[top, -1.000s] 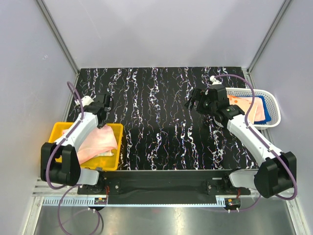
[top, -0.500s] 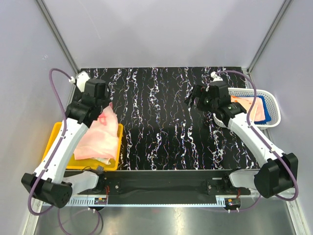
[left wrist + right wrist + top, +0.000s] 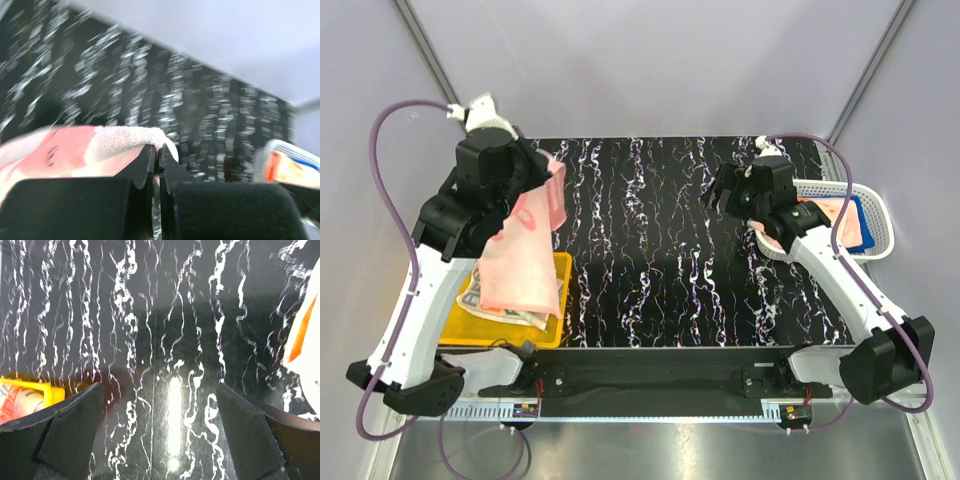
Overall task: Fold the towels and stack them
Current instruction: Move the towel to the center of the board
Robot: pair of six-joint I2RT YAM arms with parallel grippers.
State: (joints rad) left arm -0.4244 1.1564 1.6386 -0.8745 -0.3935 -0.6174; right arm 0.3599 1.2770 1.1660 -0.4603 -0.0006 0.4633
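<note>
1. The left arm is being held high over the far-left corner, with the left gripper clamped on the pale pink towel's edge.
2. The towel is being dangled over the yellow bin at the near-left edge.
3. The right gripper is being held wide apart near the far-right edge.
4. Compared with the earlier frame, the towel is being lifted higher.

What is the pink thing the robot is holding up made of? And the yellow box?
The pink towel looks like soft terry cloth: its edge is fuzzy where the left gripper pinches it, and it hangs limp. The yellow bin is probably hard, smooth plastic, going by its straight rim and even colour.
</note>
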